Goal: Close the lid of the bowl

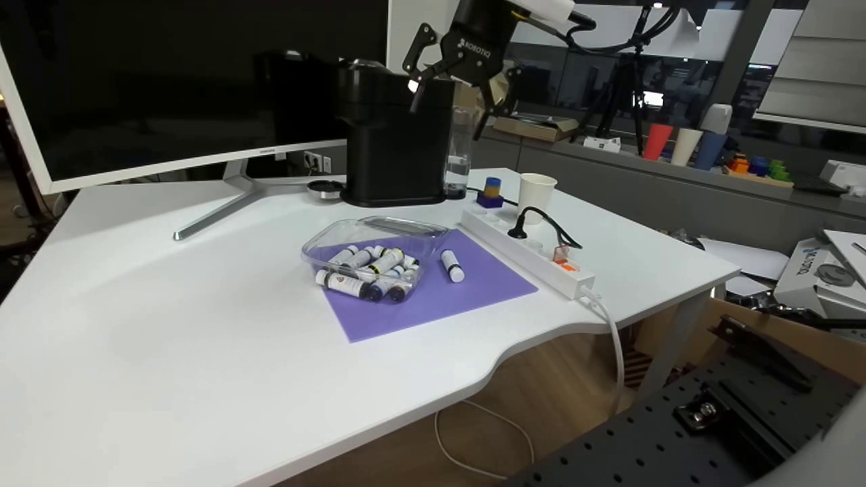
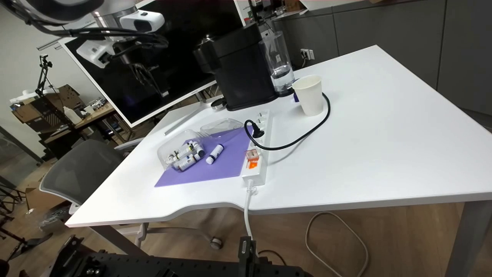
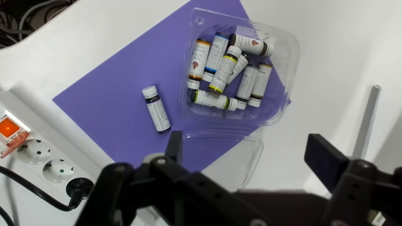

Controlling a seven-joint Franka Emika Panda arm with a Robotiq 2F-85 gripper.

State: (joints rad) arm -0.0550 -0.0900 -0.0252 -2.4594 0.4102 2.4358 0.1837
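In my wrist view the clear lid (image 3: 224, 161) lies open at six o'clock of the bowl (image 3: 290, 75). I expect thin plastic — light, springy, slippery — so I'd pinch its outer edge. My tool (image 3: 246, 147) is spread wide and empty. The bottles (image 3: 224, 72) inside might stop the lid closing; a loose bottle (image 3: 158, 111) and, farther out, the power strip (image 3: 46, 160) sit at eight o'clock.

In both exterior views, a bottle (image 1: 452, 265) lies on the mat (image 1: 440, 304) between bowl (image 1: 338, 235) and strip (image 1: 524, 252), bottles (image 1: 387, 261) in the bowl, lid (image 1: 407, 226) behind it.
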